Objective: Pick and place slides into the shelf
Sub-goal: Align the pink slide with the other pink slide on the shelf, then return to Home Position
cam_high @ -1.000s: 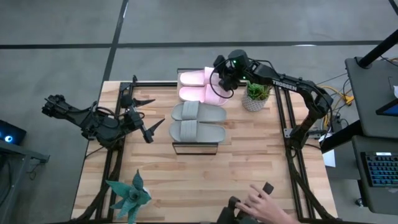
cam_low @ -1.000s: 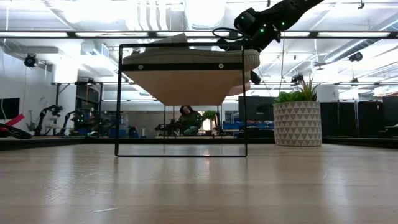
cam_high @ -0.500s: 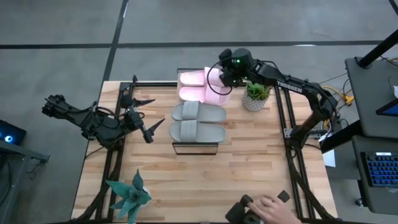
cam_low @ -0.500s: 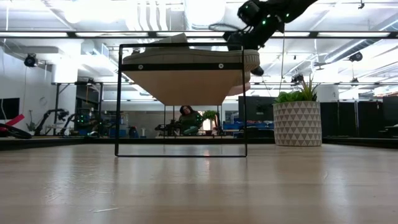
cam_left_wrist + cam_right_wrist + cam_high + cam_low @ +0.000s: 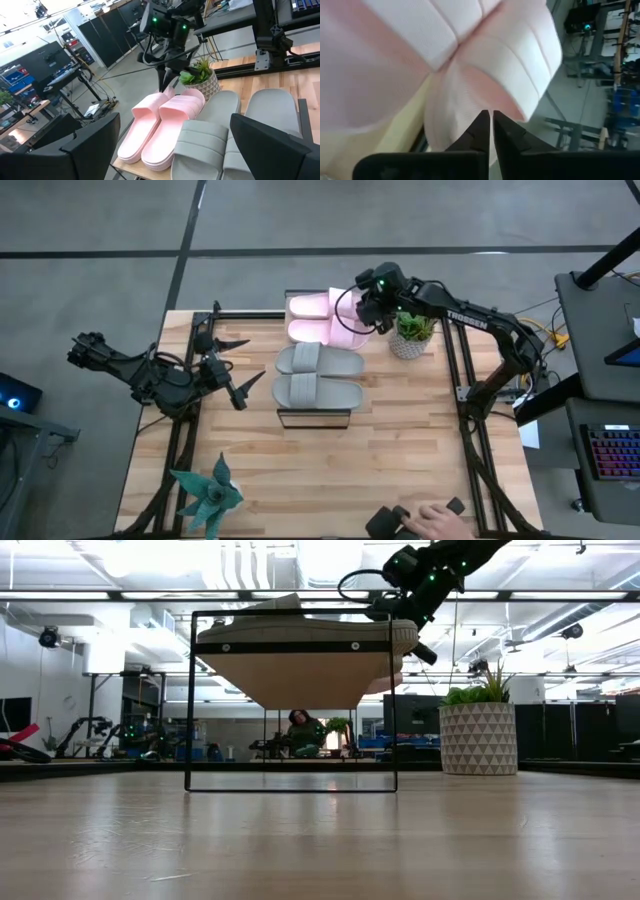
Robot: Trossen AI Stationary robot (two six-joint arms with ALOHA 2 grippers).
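Note:
Four slides lie side by side on the shelf [image 5: 285, 415], soles down on its top. The two pink slides [image 5: 318, 319] are at the far end and the two grey slides [image 5: 318, 376] nearer. My right gripper [image 5: 366, 320] is shut and empty. It hangs at the pink pair's right end [image 5: 172, 97], fingers pointing down at it [image 5: 488, 116]. My left gripper [image 5: 252, 390] waits wide open to the left of the shelf, level with the grey pair and facing it. My right gripper's shut fingertips [image 5: 166, 89] stand close over the right end of the pink slides; I cannot tell whether they touch the foam.
A potted plant in a white patterned pot [image 5: 410, 338] stands just right of the shelf, under my right arm. Another plant [image 5: 208, 495] sits at the near left corner. A person's hand with a black device [image 5: 430, 520] shows at the near edge. Black rails [image 5: 465, 380] run along both sides.
My right gripper has drawn slightly toward the table's right edge, staying at the pink slides' right end. The slides lie as they did. The person's hand at the near edge has shifted.

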